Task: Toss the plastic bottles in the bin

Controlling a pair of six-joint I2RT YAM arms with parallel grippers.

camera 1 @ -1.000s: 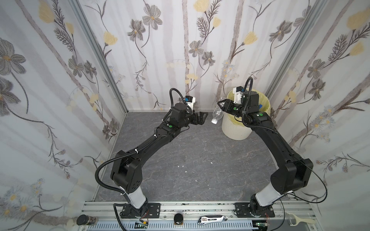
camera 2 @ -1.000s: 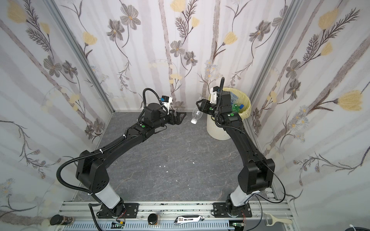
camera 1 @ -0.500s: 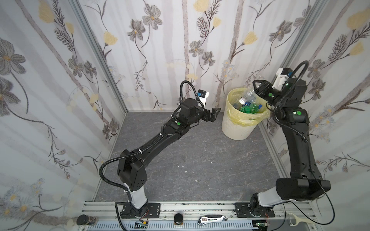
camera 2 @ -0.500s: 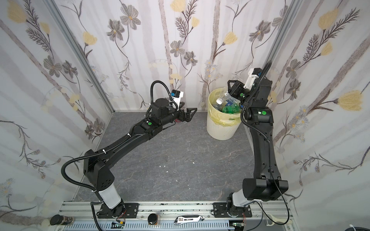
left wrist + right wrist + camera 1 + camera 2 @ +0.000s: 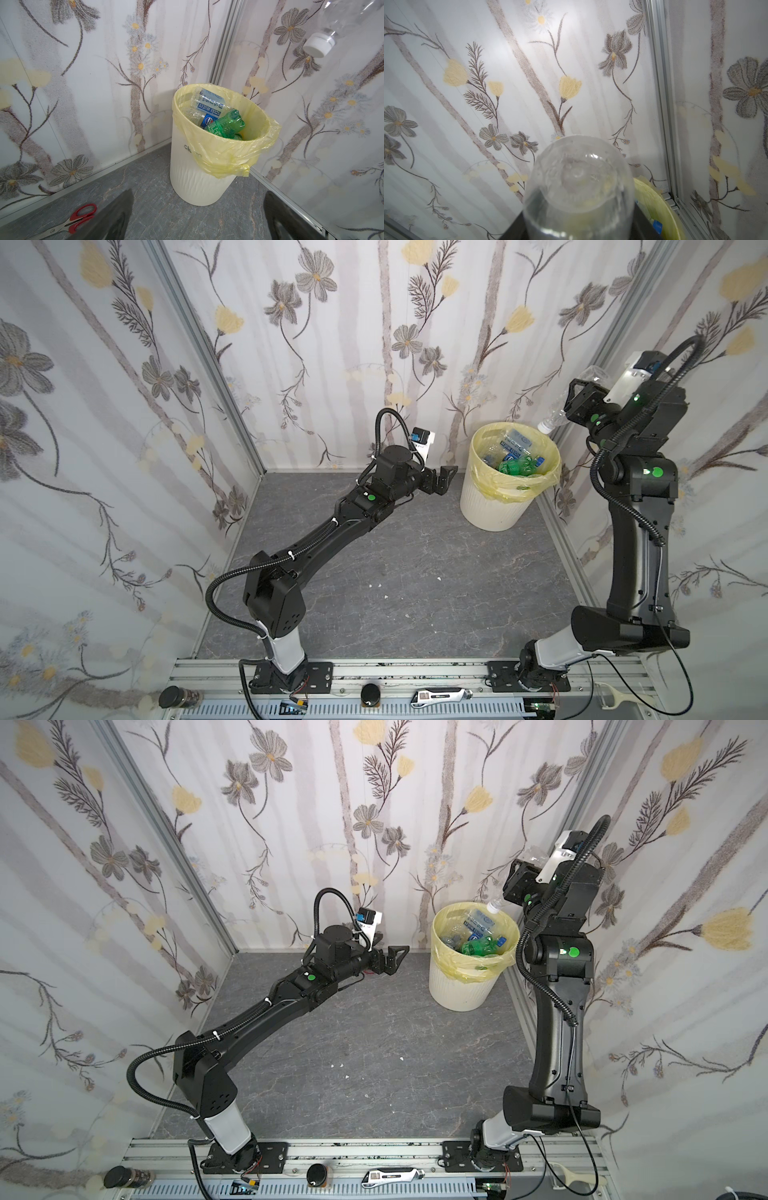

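The right gripper [image 5: 570, 402] is clamped on a clear bottle [image 5: 550, 423], label-less as far as can be seen, tilted with its white cap lowest. The cap hangs high beside the far rim of the bin [image 5: 490, 510]; whether it is directly over the opening I cannot tell, since both top views place it a little differently. The left gripper [image 5: 441, 480] hovers above the grey floor [image 5: 395, 572] near the bin, its jaws spread wide apart and holding nothing. Inside the bin's yellow bag [image 5: 224, 158] lie other bottles, among them a green bottle [image 5: 226, 124] and a Soda water bottle [image 5: 209, 104]. Red-handled scissors [image 5: 79, 216] lie on the floor by the back wall.
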